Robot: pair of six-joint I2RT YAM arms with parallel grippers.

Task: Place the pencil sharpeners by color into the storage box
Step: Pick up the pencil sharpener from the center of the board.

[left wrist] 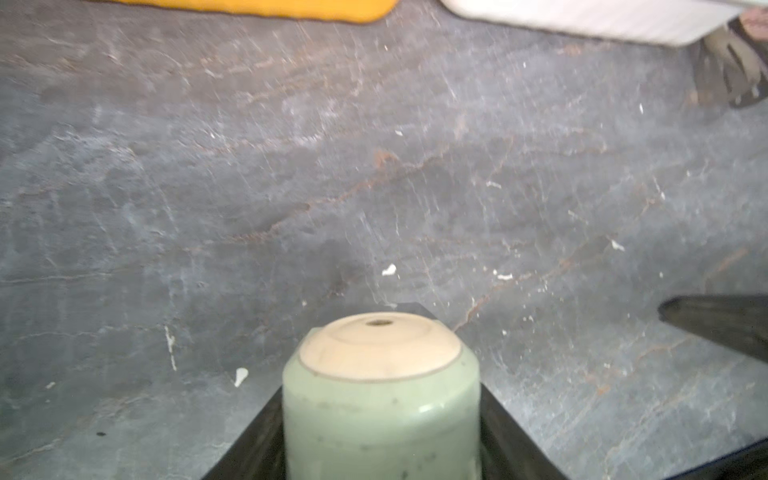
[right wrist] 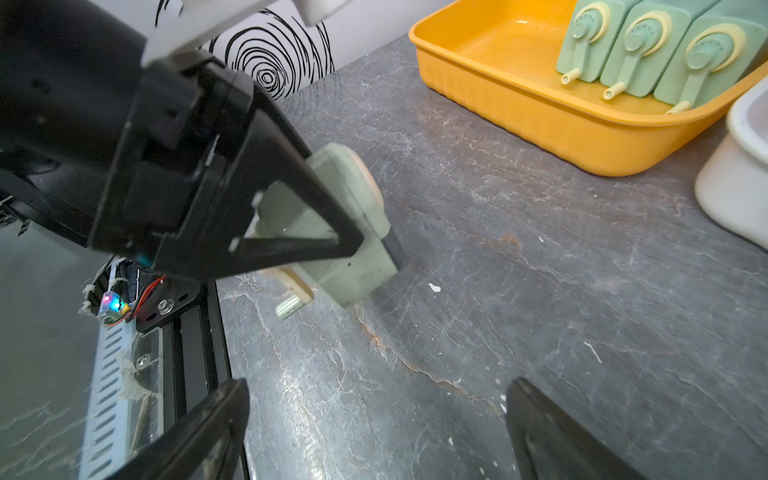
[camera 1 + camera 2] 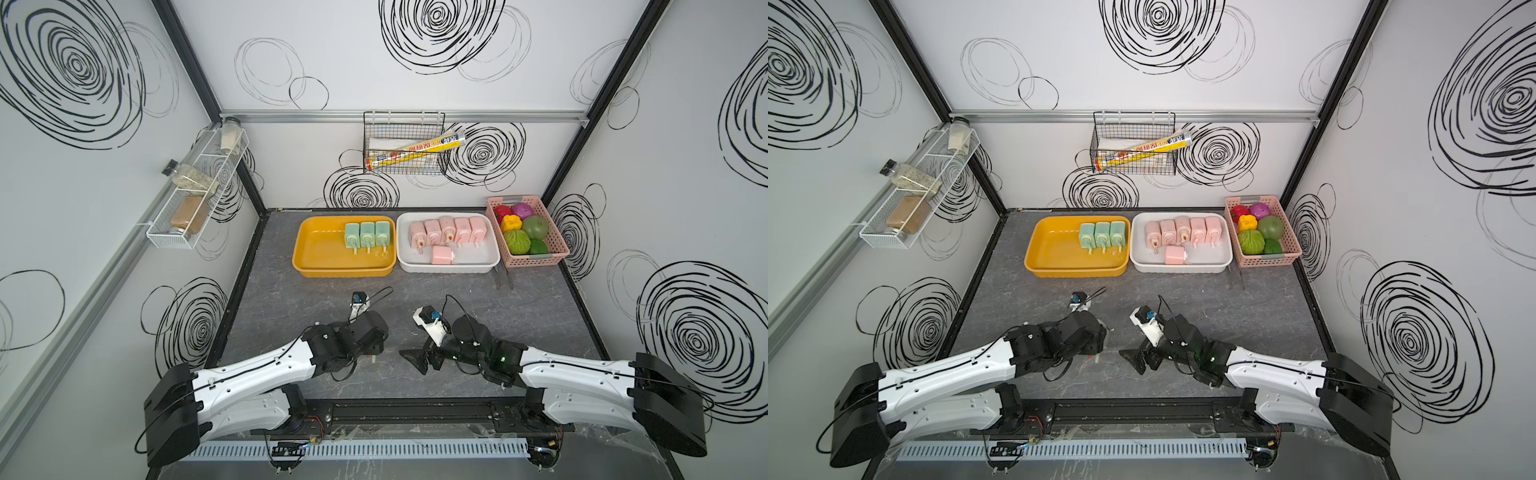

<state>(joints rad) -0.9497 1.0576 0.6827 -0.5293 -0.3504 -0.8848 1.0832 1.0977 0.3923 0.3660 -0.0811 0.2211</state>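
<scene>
My left gripper (image 2: 376, 249) is shut on a mint green pencil sharpener (image 2: 353, 270) and holds it just above the grey table near the front centre; its cream end (image 1: 380, 345) faces outward in the left wrist view. Three green sharpeners (image 3: 367, 236) stand in a row in the yellow storage box (image 3: 320, 257). Several pink sharpeners (image 3: 446, 232) fill the white storage box (image 3: 486, 262), one of them (image 3: 441, 254) lying in front of the row. My right gripper (image 2: 374, 415) hangs open and empty beside the left one (image 3: 372, 352), its fingers (image 3: 411, 356) low over the table.
A pink basket (image 3: 536, 259) of toy fruits and vegetables stands at the back right beside the white box. A dark tool (image 3: 505, 278) lies in front of that basket. A wire basket (image 3: 403, 143) hangs on the back wall and a spice rack (image 3: 195, 191) on the left wall.
</scene>
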